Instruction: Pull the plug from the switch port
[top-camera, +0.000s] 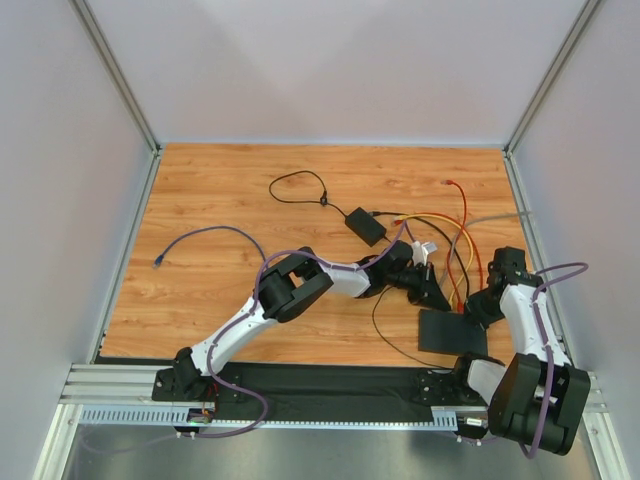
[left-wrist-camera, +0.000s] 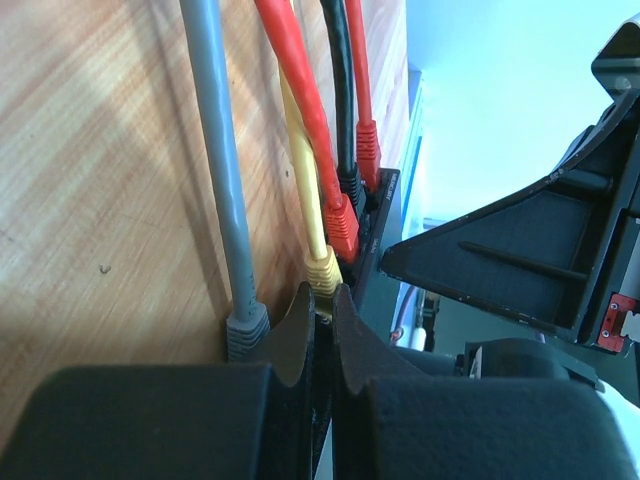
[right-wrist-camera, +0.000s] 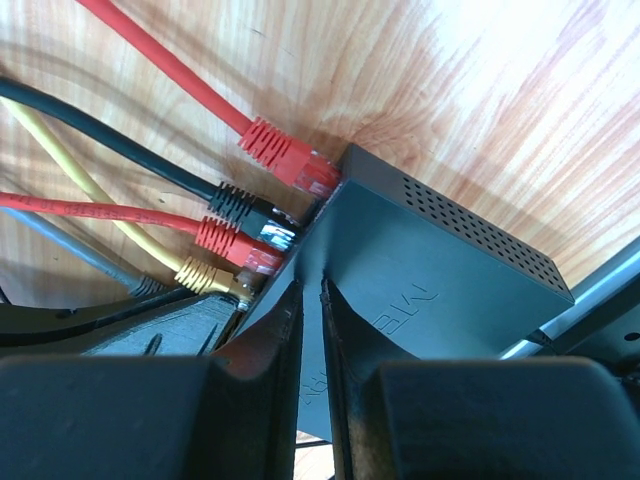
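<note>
The switch (top-camera: 455, 332) is a flat black box at the near right; its top fills part of the right wrist view (right-wrist-camera: 430, 250). Several plugs sit along its edge: red (right-wrist-camera: 290, 157), black (right-wrist-camera: 243, 205), red (right-wrist-camera: 232, 243), yellow (right-wrist-camera: 205, 275) and grey. My left gripper (left-wrist-camera: 322, 300) is shut beside the yellow plug (left-wrist-camera: 322, 272) right at the switch's edge (left-wrist-camera: 385, 215); it also shows in the top view (top-camera: 432, 292). My right gripper (right-wrist-camera: 312, 290) is shut, its tips on the switch's top, and shows in the top view (top-camera: 482, 305).
A grey plug (left-wrist-camera: 246, 332) lies just left of my left fingers, a red plug (left-wrist-camera: 342, 225) just beyond. A small black power adapter (top-camera: 365, 225) lies farther back. Cables (top-camera: 455, 235) fan out behind the switch. A loose blue cable (top-camera: 205, 235) lies at left.
</note>
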